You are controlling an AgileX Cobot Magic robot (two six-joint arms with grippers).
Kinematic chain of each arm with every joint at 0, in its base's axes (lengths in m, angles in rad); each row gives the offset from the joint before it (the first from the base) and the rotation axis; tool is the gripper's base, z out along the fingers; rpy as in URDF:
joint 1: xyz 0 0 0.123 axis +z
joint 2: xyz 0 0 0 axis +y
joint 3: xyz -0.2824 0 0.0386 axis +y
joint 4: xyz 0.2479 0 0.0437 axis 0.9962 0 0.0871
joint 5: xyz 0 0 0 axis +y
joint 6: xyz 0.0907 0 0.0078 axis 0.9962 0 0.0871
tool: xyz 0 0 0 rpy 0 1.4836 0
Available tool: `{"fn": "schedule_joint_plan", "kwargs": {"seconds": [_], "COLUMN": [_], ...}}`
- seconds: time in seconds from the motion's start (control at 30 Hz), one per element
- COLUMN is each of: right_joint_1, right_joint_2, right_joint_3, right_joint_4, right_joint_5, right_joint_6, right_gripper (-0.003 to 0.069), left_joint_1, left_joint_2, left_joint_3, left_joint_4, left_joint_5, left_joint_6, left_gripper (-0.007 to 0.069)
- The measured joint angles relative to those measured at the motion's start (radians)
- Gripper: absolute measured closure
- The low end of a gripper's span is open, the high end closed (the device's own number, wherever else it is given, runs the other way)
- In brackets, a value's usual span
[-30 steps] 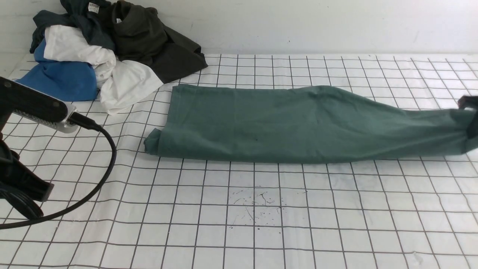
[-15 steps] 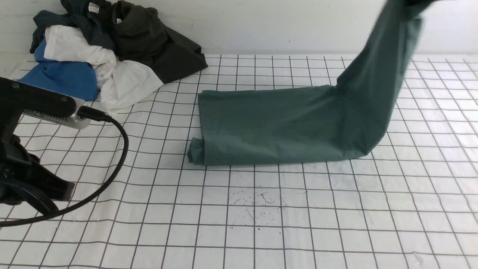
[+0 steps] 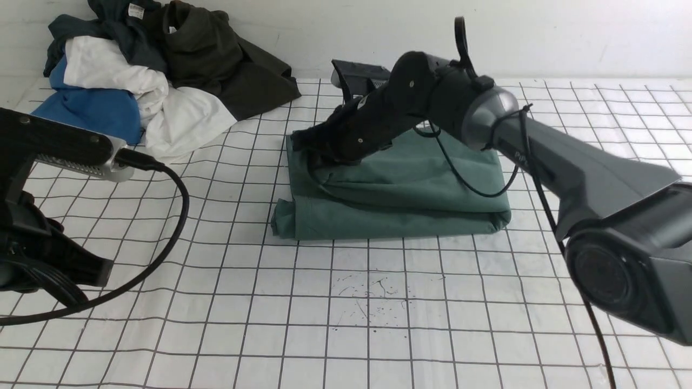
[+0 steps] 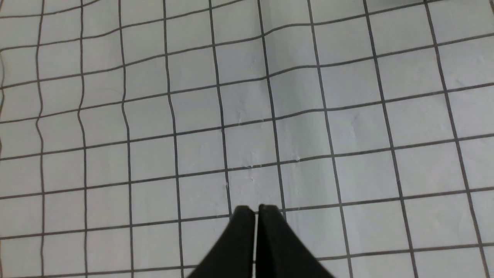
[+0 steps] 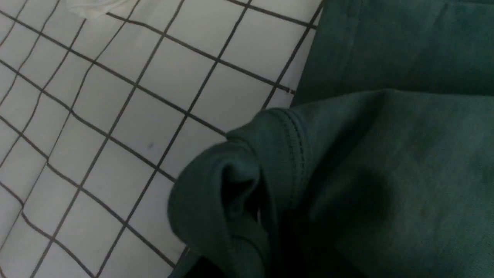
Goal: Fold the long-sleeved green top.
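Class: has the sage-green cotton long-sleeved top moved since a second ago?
Yes: the green top folded leftward, its right end leaving the gridded table cover's right edge.

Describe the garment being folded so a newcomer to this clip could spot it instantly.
Start from the white gridded table cover: near its middle lies a green long-sleeved top, folded into a thick rectangle, with the right arm reaching over it. Unlike the crumpled pile of clothes in the far left corner, it lies alone, flat and sage green.
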Motion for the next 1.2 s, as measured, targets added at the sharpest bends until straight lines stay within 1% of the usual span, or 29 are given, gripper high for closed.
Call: {"fn": "schedule_joint_plan", "kwargs": {"seconds": [0.03,0.1,0.2,0.3,0.37,0.43,0.5,0.63,0.67,0.7,0.77,0.8,0.87,0.93,1.1,1.13,1.2], "right_joint_1": [-0.002,-0.014,-0.038,-0.058,-0.074,-0.078,-0.077,-0.049,-0.047,-0.036,-0.008,-0.004,-0.003,-0.005,-0.017,-0.017,-0.023], "right_joint_2": [0.0,-0.014,-0.062,-0.102,-0.137,-0.144,-0.128,-0.034,-0.034,-0.005,0.051,0.057,0.059,0.054,-0.005,-0.015,-0.083], "right_joint_3": [0.0,0.0,-0.012,-0.028,-0.041,-0.044,-0.045,-0.045,-0.045,-0.043,-0.038,-0.036,-0.035,-0.043,-0.123,-0.129,-0.147], "right_joint_4": [0.005,0.023,0.026,0.024,0.021,0.014,0.008,0.036,0.039,0.052,0.026,0.013,0.008,0.016,0.018,0.016,-0.03], "right_joint_5": [0.0,0.006,0.056,0.09,0.121,0.134,0.147,0.123,0.119,0.096,0.036,0.026,0.016,0.02,0.174,0.181,0.27], "right_joint_6": [0.0,-0.006,-0.041,-0.084,-0.121,-0.132,-0.139,-0.138,-0.139,-0.138,-0.09,-0.063,-0.034,-0.035,-0.162,-0.167,-0.22], "right_gripper": [0.0499,0.0417,0.0347,0.0333,0.0333,0.0344,0.0392,0.0517,0.0524,0.0557,0.0636,0.065,0.0664,0.0669,0.067,0.067,0.067], "left_joint_1": [0.0,0.0,0.0,0.0,0.0,0.0,0.0,0.0,0.0,0.0,0.0,0.0,0.0,0.0,0.0,0.0,0.0], "left_joint_2": [0.0,-0.003,-0.039,-0.092,-0.166,-0.212,-0.289,-0.365,-0.367,-0.376,-0.379,-0.379,-0.379,-0.379,-0.379,-0.379,-0.379], "left_joint_3": [0.0,0.0,0.0,0.0,0.004,0.009,0.028,0.083,0.087,0.106,0.155,0.167,0.187,0.194,0.195,0.195,0.197], "left_joint_4": [0.0,0.0,0.0,0.001,0.019,0.03,0.055,0.091,0.091,0.096,0.105,0.106,0.11,0.114,0.123,0.123,0.124], "left_joint_5": [0.0,0.0,-0.002,-0.02,-0.065,-0.1,-0.152,-0.225,-0.225,-0.24,-0.27,-0.28,-0.289,-0.294,-0.312,-0.312,-0.313], "left_joint_6": [0.0,0.0,0.0,0.0,0.0,0.0,0.0,0.0,0.0,0.0,0.0,0.0,0.0,0.0,0.001,0.001,-0.008], "left_gripper": [0.0631,0.0631,0.0631,0.0631,0.0631,0.0631,0.0631,0.0631,0.0631,0.0631,0.0631,0.0631,0.0631,0.0631,0.0631,0.0631,0.0631]}}
